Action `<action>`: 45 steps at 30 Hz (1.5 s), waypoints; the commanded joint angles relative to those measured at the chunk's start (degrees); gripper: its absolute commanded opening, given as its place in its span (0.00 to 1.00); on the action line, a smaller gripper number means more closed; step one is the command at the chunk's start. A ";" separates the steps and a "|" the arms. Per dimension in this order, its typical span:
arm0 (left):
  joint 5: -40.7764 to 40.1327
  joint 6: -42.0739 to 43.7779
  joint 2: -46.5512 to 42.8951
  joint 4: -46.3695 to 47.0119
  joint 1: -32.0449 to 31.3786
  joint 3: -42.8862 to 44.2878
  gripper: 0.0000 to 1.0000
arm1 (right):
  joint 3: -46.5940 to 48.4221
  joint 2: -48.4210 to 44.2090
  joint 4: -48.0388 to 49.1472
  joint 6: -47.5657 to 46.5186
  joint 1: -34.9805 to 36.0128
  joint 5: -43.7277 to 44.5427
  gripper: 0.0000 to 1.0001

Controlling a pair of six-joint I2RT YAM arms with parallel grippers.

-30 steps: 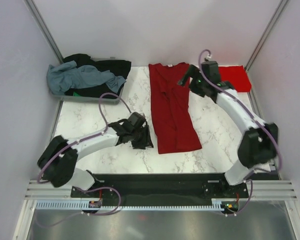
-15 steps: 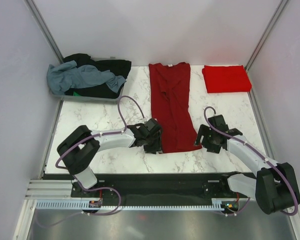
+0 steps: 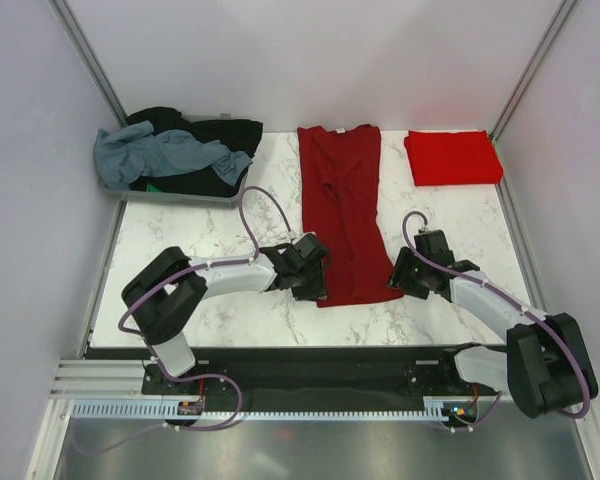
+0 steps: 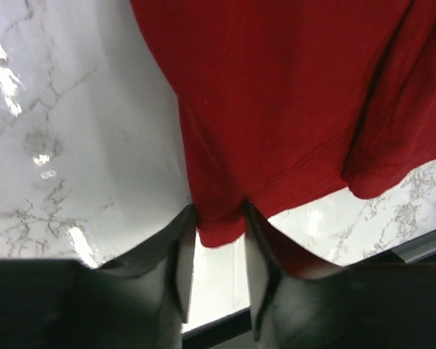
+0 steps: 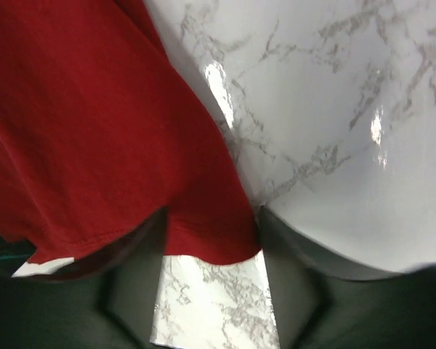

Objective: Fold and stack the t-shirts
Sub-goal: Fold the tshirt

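The dark maroon-red t-shirt [image 3: 342, 210] lies lengthwise on the marble table, collar at the far end and hem near me. My left gripper [image 3: 318, 292] is at the hem's near-left corner. In the left wrist view the open gripper [image 4: 218, 218] has that corner of the maroon shirt [image 4: 291, 94] between its fingers. My right gripper [image 3: 398, 283] is at the near-right corner. In the right wrist view this gripper [image 5: 211, 233] stands open, straddling that corner of the maroon shirt [image 5: 87, 123]. A brighter red t-shirt [image 3: 453, 157], folded to a rectangle, lies at the far right.
A grey tray [image 3: 170, 197] at the far left holds a heap of tees: grey-blue [image 3: 165, 152], black [image 3: 220, 130] and a bit of green [image 3: 152, 186]. Grey walls close in the table on the left, right and back. The black base rail [image 3: 310, 365] runs along the near edge.
The right arm has swung from the far end by the red folded shirt to the hem's near-right corner. The left gripper has moved right to the hem's near-left corner.
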 commanded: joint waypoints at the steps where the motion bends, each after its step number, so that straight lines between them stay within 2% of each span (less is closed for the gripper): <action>1: -3.70 -0.23 2.26 0.95 -0.35 2.89 0.37 | -1.85 2.46 3.35 -1.57 0.05 -0.47 0.53; 2: -3.79 -0.06 2.70 0.86 -0.27 3.33 0.30 | -2.11 2.64 4.22 -1.58 0.13 -0.91 0.45; 3: -3.97 0.38 3.66 0.78 -0.27 3.94 0.11 | -2.20 2.72 4.23 -1.66 0.14 -1.35 0.35; 4: -3.88 0.47 3.85 0.43 -0.27 5.25 0.02 | -2.12 2.64 4.23 -1.66 0.14 -2.05 0.19; 7: -3.79 0.30 1.41 -4.65 -0.35 9.20 0.02 | 0.25 1.06 1.69 -1.58 0.13 -4.24 0.00; 8: -4.23 -0.84 -0.27 -9.55 -0.53 10.44 0.02 | 3.13 0.19 -1.97 -1.40 0.05 -4.78 0.00; 12: -7.74 -1.99 -11.77 -19.67 -0.71 15.81 0.02 | 12.63 -8.23 -12.53 0.79 0.22 -5.14 0.00; 15: -10.56 -1.99 -18.90 -24.26 -0.53 16.08 0.02 | 16.86 -11.24 -18.78 1.32 0.22 -4.61 0.00; 19: -7.41 -3.74 -23.22 -24.71 -0.62 7.94 0.02 | 12.23 -12.74 -19.59 2.55 0.57 -7.15 0.00; 21: -5.21 -6.64 -24.36 -24.45 -0.71 3.97 0.02 | 6.87 -13.62 -17.84 3.69 1.27 -8.55 0.00; 24: -2.75 -10.94 -26.55 -23.05 -1.49 -3.85 0.02 | 1.15 -14.59 -15.20 7.03 5.31 -8.48 0.00; 27: -1.86 -13.76 -28.84 -21.37 -3.25 -9.92 0.02 | -1.23 -14.41 -13.62 10.98 14.25 -7.07 0.00; 31: -0.89 -13.95 -31.04 -21.37 -3.96 -10.99 0.02 | -0.45 -14.85 -12.64 14.77 19.19 -6.89 0.00; 35: -2.21 -11.67 -31.66 -22.42 -3.78 -7.14 0.02 | 8.30 -12.67 -16.05 14.16 19.82 -3.57 0.00; 39: -4.75 -7.28 -28.07 -26.46 -2.38 1.73 0.02 | 18.25 -7.49 -18.70 11.27 19.82 0.22 0.00; 45: -3.01 2.66 -20.69 -29.90 7.10 17.19 0.02 | 32.50 2.98 -20.82 7.22 18.77 4.36 0.00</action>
